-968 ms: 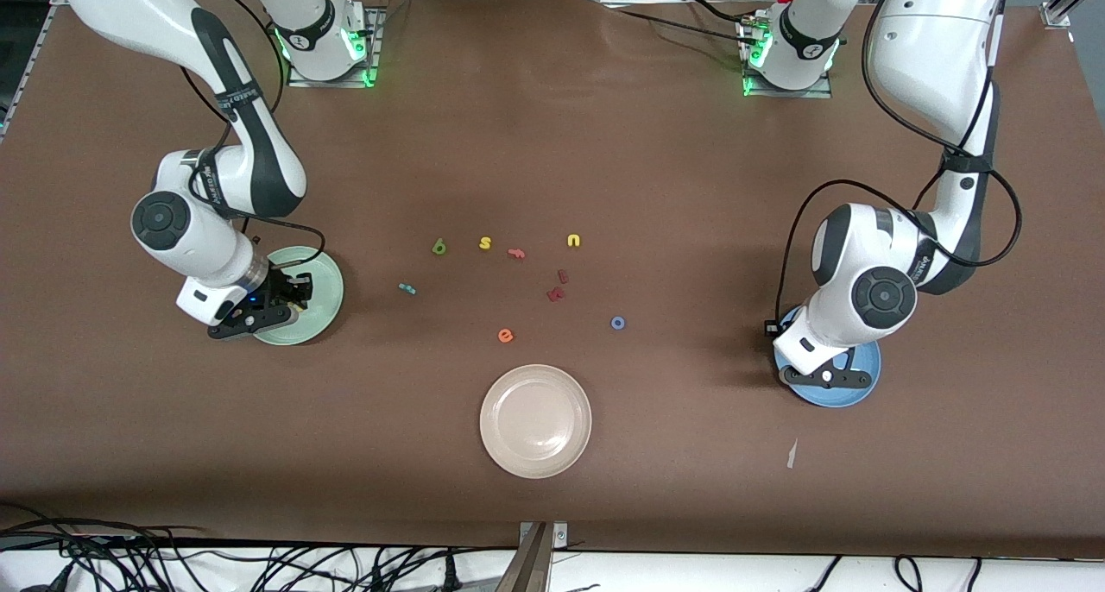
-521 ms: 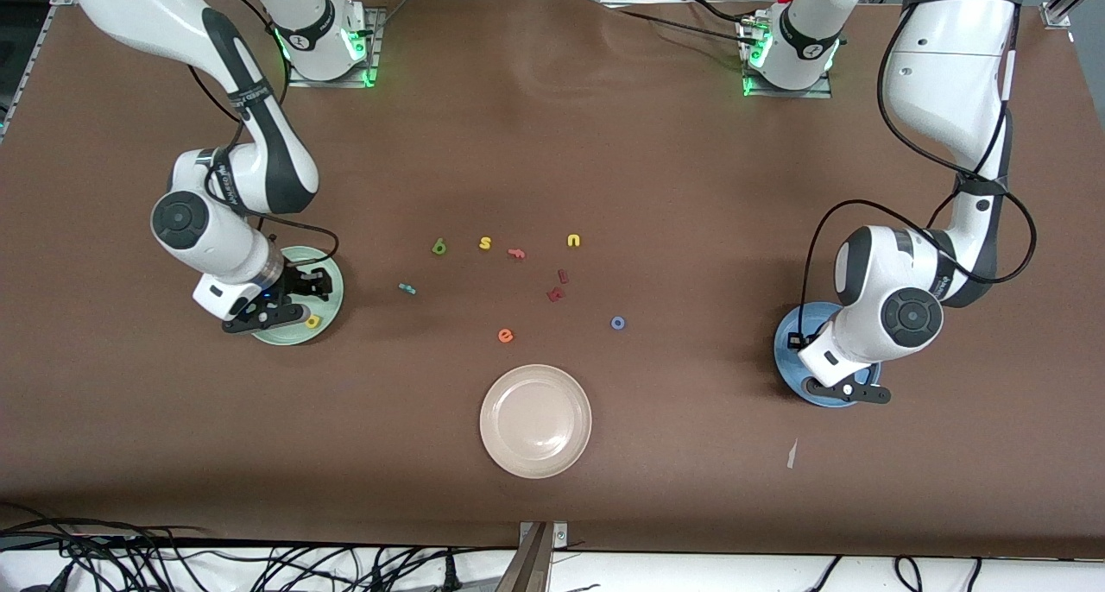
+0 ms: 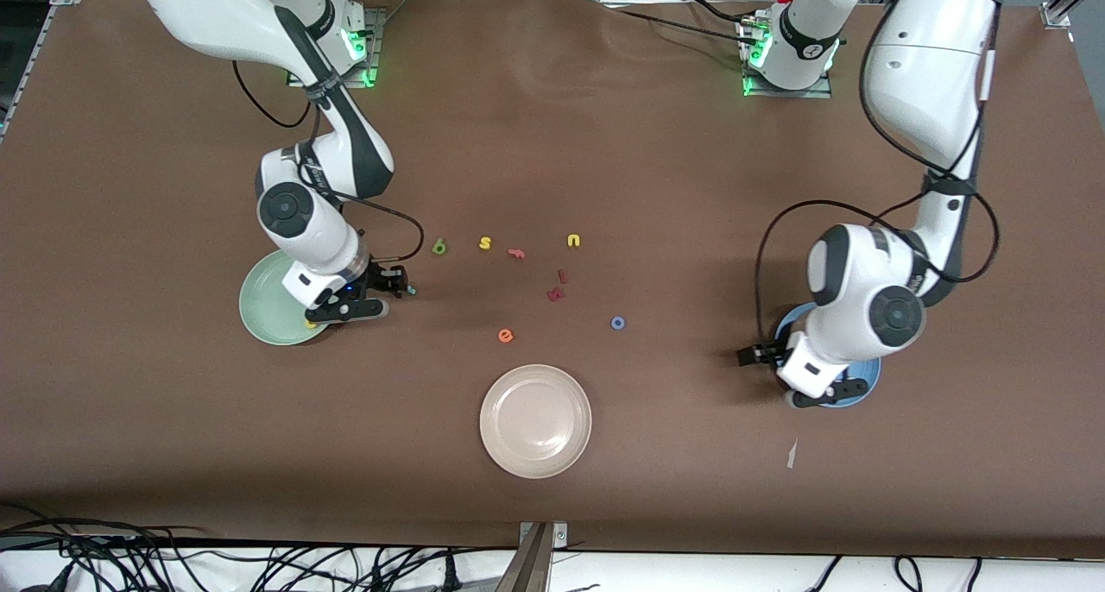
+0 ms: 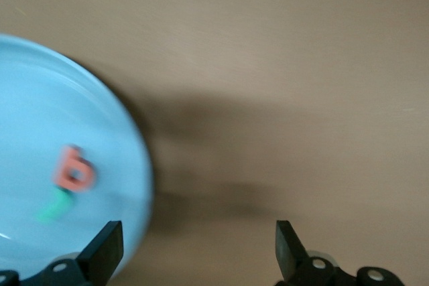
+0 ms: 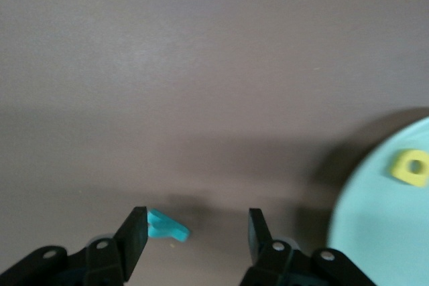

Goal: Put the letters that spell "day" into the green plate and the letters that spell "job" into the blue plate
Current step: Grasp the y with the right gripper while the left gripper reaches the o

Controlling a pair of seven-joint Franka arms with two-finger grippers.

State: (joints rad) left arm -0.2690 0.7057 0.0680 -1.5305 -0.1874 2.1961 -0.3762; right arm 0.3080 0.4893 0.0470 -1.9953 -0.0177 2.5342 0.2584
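Right wrist view: right pincer (image 5: 198,232) gapes over teal "y" (image 5: 167,227).

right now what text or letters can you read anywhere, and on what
"s" yellow foam letter, on the table
"u" yellow foam letter, on the table
"e" orange foam letter, on the table
"o" blue foam letter, on the table
"b" salmon-red foam letter, in the blue plate
Arm-band printing: too small to read.

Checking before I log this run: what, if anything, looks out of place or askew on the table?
Only one small oddity: a white scrap lies on the table near the blue plate, nearer the camera. It belongs to no letter set. Nothing is spilled or damaged.
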